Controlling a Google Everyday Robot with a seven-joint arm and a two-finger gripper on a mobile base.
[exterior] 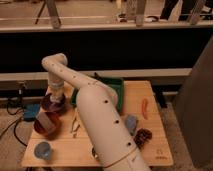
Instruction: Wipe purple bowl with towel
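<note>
The purple bowl (pixel 49 104) sits at the table's back left. My gripper (pixel 56 99) hangs from the white arm (pixel 95 115), pointing straight down into the bowl. A pale patch shows under the gripper's tip inside the bowl. I cannot tell whether it is the towel. The arm rises from the front of the table, bends at an elbow (pixel 54 62) and comes down over the bowl.
A red bowl (pixel 45 123) stands just in front of the purple one, with a blue thing (pixel 31 111) to its left. On the wooden table (pixel 155 145) are a light blue cup (pixel 42 149), tongs (pixel 75 122), a green tray (pixel 116 88), a red pepper (pixel 145 107) and a dark red object (pixel 143 136).
</note>
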